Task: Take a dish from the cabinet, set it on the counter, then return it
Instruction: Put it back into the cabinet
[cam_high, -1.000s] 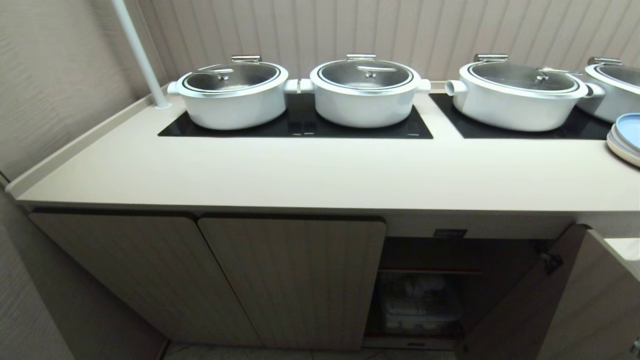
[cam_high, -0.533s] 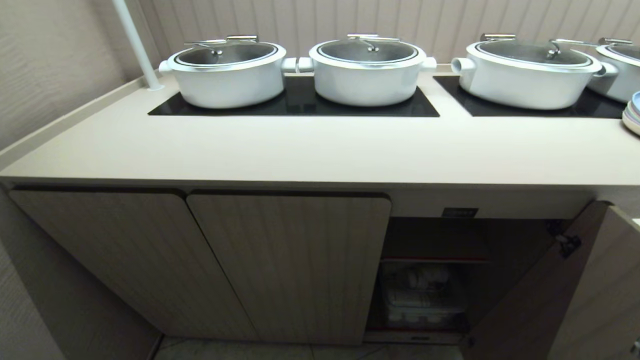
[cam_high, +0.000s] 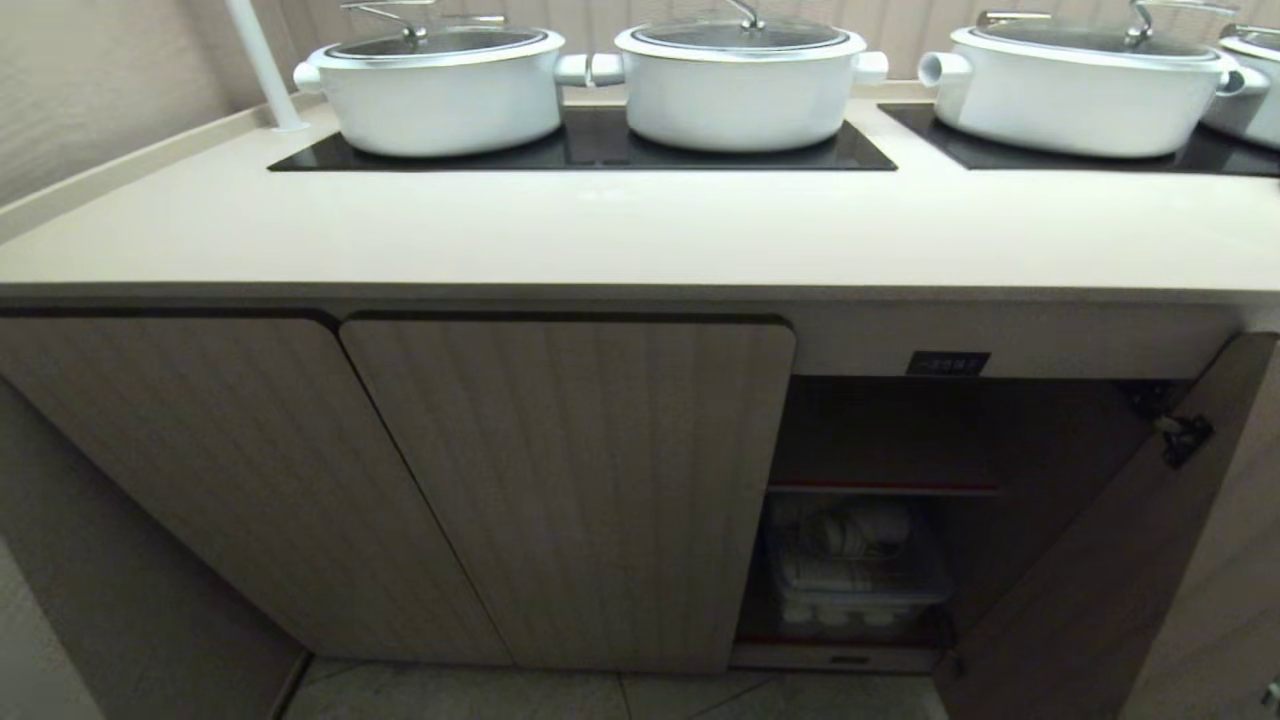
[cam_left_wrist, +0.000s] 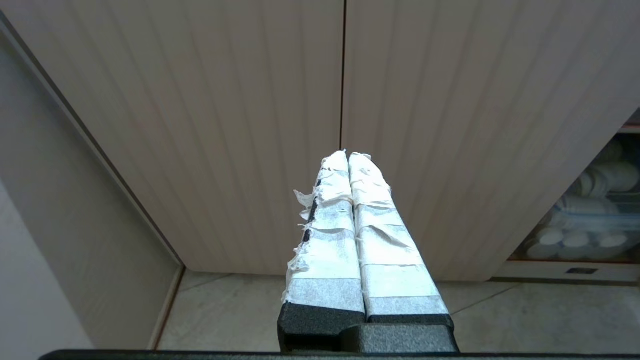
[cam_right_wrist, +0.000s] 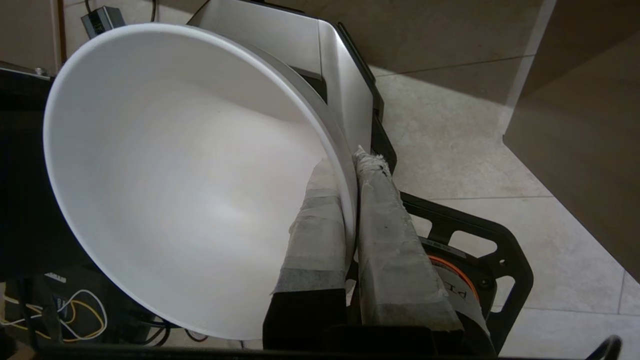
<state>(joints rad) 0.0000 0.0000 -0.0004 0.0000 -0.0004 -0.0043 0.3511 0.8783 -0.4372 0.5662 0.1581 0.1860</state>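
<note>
Right wrist view shows the right gripper (cam_right_wrist: 350, 165) pinching the rim of the white dish (cam_right_wrist: 175, 175).

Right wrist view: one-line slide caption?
Right gripper pinches the rim of the white bowl, one finger inside, one outside, above the tiled floor.

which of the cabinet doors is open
The rightmost door, swung outward on its hinge, exposing the shelf and stacked white dishware. The two ribbed doors to its left sit flush and shut.

Glossy white ceramic dish (cam_right_wrist: 175, 175)
</note>
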